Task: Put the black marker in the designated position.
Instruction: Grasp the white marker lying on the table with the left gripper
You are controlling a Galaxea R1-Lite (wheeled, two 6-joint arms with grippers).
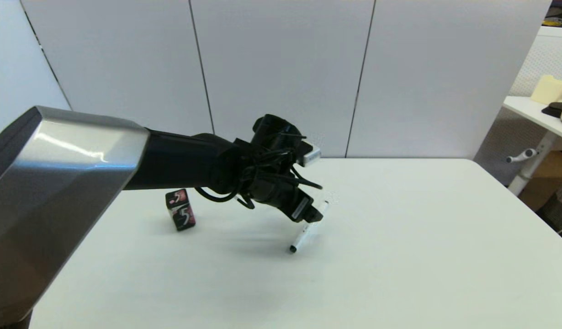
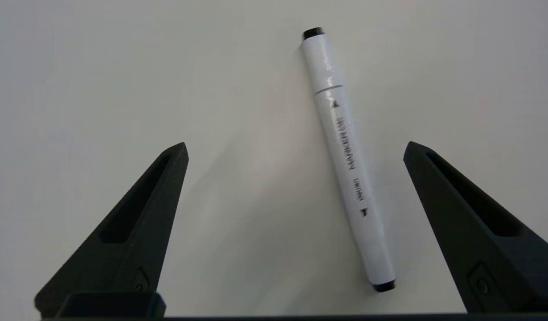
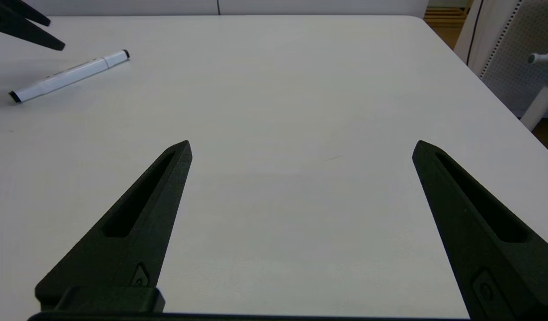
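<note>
Left claw (image 2: 296,149) gapes over slim, smooth black marker (image 2: 345,156).

Lighting bright, even, diffuse, from overhead. White bench (image 1: 400,256) evenly lit, no hot spots. Soft blurred shadow on bench under black left arm (image 1: 180,160), spreading toward slim white-barrelled marker with black tips (image 1: 304,237). Strong specular glare streaks on arm's silver metallic shoulder casing (image 1: 57,155). Left wrist view: marker (image 2: 345,156) slightly soft, print partly legible; faint shadow along its side. Right wrist view: bench sharp, black fingers (image 3: 136,232) crisp, marker (image 3: 69,76) casting thin shadow.
</note>
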